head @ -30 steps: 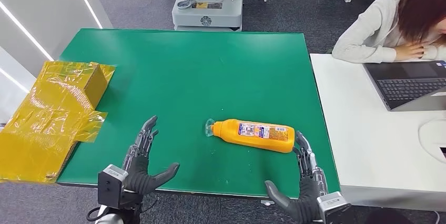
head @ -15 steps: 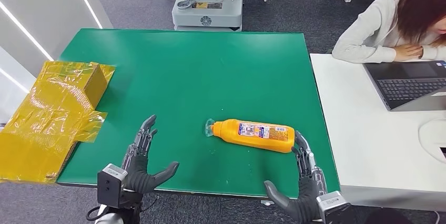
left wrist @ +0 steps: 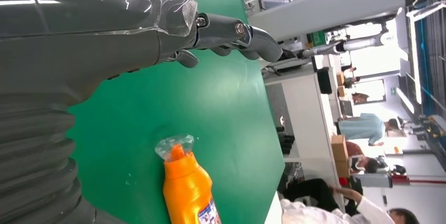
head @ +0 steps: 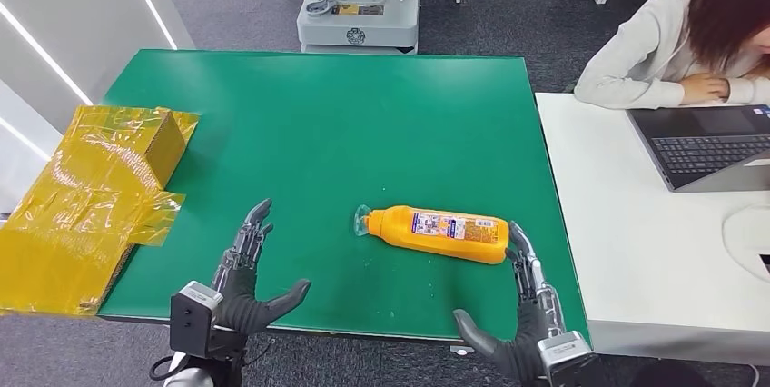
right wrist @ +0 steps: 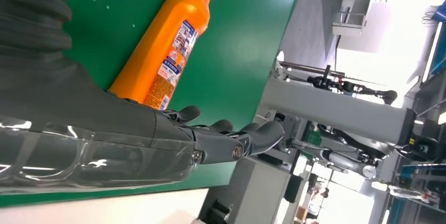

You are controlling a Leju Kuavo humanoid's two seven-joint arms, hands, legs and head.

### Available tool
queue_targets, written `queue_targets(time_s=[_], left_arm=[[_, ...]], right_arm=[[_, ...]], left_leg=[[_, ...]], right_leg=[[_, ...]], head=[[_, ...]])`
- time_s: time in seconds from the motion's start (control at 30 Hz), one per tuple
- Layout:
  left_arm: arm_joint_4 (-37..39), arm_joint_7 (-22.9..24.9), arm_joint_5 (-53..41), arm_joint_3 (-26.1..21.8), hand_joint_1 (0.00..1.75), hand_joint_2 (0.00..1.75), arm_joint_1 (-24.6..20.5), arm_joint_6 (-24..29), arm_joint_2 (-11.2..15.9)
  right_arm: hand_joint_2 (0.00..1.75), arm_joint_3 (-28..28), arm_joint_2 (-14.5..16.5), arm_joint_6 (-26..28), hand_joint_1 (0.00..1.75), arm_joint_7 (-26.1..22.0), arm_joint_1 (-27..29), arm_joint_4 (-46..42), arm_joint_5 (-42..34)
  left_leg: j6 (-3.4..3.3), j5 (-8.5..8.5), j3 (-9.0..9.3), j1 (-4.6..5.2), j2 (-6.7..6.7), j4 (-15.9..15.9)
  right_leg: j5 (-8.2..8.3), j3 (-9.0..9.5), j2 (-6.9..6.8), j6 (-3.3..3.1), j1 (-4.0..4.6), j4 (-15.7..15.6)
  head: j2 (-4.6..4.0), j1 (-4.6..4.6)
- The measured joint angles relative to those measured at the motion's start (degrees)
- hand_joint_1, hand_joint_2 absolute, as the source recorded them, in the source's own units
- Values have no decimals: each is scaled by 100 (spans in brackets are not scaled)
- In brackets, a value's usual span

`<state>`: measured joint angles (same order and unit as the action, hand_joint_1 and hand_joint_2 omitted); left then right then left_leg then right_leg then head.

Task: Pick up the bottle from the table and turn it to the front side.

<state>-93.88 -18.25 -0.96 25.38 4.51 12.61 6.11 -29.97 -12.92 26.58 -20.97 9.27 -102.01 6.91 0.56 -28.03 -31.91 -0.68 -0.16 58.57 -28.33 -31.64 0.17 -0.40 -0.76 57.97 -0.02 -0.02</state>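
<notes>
Flat on the green table (head: 363,124) lay the orange bottle (head: 438,233), on its side with its label up and its plastic-wrapped cap pointing toward the left hand (head: 243,282). That hand was spread and empty, well apart from it. The right hand (head: 525,314) was also spread, holding nothing, its fingertips (head: 518,240) well above the height of the bottle's base.

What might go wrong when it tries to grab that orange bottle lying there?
The orange bottle lies on its side, so a nudge from the right hand could roll it away before the fingers close. Its base sits near the green table edge by the white desk, so a push that way might tip it off. Its smooth body may slip.
</notes>
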Motion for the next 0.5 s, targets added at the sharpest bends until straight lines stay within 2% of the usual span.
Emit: queue_targets(time_s=[0.17, 0.37, 0.5], left_arm=[[7, 18, -15, 2, 0, 175, -163, -173, -87], [99, 74, 37, 20, 0, 175, -478, -415, -154], [264, 72, 122, 100, 0, 175, -717, -538, -169]], right_arm=[[175, 212, -28, -267, 0, 411, -164, 17, 676], [175, 400, -196, -1011, 0, 1453, -766, 253, 1810], [175, 430, -313, -1522, 0, 1998, -1198, 511, 2265]], left_leg=[[1, 1, 1, 0, 0, 0], [1, 5, 3, 0, 2, 2], [2, 6, 3, 0, 1, 4]], right_leg=[[2, 0, 1, 0, 0, 0], [5, 1, 2, -3, 0, 0], [6, 0, 2, -3, 0, 2]], head=[[0, 0], [0, 0], [0, -1]])
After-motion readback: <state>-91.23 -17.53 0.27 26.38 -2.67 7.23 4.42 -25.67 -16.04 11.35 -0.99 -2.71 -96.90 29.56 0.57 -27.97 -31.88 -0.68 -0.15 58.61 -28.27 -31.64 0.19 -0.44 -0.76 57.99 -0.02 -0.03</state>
